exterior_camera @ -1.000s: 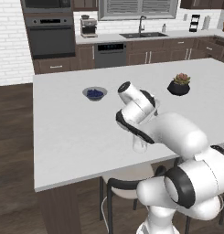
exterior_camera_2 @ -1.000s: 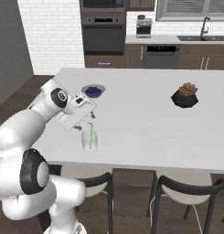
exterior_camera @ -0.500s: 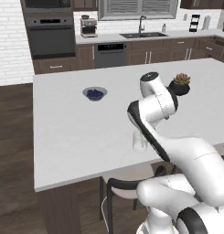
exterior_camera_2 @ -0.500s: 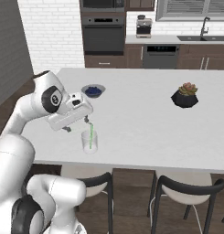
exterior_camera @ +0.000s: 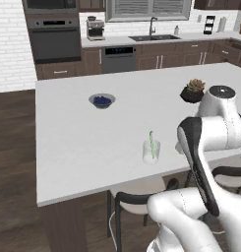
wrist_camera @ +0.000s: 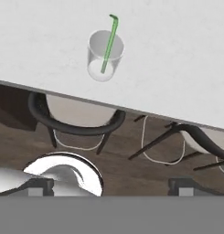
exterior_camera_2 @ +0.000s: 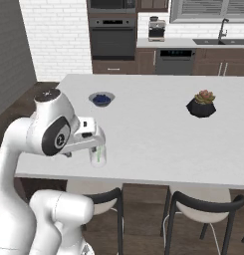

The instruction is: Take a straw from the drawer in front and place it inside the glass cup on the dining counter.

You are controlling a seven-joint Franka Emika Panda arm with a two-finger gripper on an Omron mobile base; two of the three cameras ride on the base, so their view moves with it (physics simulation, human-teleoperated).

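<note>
Looking over from the left base cam: straw point(exterior_camera: 151, 142) stands inside the glass cup point(exterior_camera: 151, 151), leaning a bit, top end sticking out above the rim. Cup sits on the dining desk point(exterior_camera: 92, 142) near its front edge. Small bowl point(exterior_camera: 102, 101) w/ blue contents farther back, well apart; potted plant point(exterior_camera: 193, 91) off to the right.

Right base cam: cup point(exterior_camera_2: 98, 156) just beside my wrist, near the desk's front edge, straw point(exterior_camera_2: 98, 154) in it. Bowl point(exterior_camera_2: 101, 98) behind, plant point(exterior_camera_2: 202, 104) far right. Two stools point(exterior_camera_2: 203, 209) tucked under the edge.

Hand cam: my pincer point(wrist_camera: 111, 187) is released, tips spread wide, nothing between them. Cup point(wrist_camera: 104, 61) w/ straw point(wrist_camera: 109, 44) sits upright on the white top, apart from me.
</note>
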